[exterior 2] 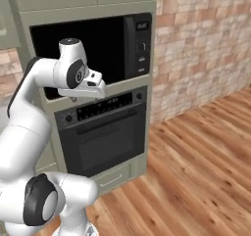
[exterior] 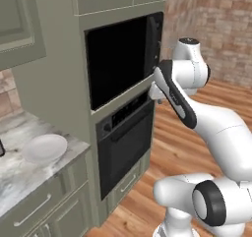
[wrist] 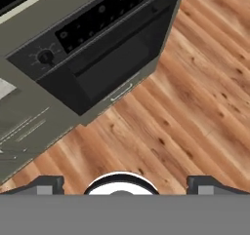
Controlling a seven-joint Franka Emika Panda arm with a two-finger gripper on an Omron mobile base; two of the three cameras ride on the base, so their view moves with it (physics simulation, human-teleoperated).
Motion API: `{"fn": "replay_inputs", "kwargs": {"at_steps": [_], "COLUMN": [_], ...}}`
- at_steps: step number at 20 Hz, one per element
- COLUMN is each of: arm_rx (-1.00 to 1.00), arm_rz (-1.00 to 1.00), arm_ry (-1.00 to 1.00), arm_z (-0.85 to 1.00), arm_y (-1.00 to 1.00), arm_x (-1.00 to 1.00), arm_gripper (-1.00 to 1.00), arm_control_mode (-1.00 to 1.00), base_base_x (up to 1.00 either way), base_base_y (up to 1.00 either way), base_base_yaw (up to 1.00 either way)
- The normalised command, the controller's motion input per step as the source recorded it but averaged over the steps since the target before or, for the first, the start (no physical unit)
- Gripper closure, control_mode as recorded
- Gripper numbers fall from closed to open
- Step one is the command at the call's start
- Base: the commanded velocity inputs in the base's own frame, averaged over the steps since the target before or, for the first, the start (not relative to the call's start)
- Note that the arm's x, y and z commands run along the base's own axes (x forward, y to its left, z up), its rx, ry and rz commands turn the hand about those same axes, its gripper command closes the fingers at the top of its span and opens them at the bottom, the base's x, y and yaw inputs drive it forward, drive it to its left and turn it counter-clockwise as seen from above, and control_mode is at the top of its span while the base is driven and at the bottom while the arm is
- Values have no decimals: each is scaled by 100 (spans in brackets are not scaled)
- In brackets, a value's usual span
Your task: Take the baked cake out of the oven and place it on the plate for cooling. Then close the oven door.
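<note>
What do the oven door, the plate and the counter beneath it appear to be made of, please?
The oven door looks like glossy black metal with a dark glass window and a dark bar handle. The plate looks like plain white glazed ceramic, smooth and evenly shaded. The counter seems to be polished marble or stone, judging by its grey veining.

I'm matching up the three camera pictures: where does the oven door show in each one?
Left base view: oven door, shut, centre, below the microwave cavity.
Right base view: left of centre, under the arm's hand.
Hand view: upper middle, seen from above, tilted.
Shared landmark: the control strip along the door's top edge.
</note>
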Motion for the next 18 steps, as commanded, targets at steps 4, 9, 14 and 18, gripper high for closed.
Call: {"fn": "replay_inputs", "kwargs": {"at_steps": [4,9,14,18], "arm_rx": [0,0,0,0], "arm_rz": [0,0,0,0], "arm_ry": [0,0,0,0], "arm_z": [0,0,0,0], "arm_y": [0,0,0,0], "arm_x": [0,0,0,0], "arm_gripper": [-100,-100,-100,-100], "arm_control_mode": [100,100,100,100], "base_base_x": [6,9,6,0], "base_base_y": [68,65,66,42], "base_base_yaw": [-32,-30,-28,-21]}}
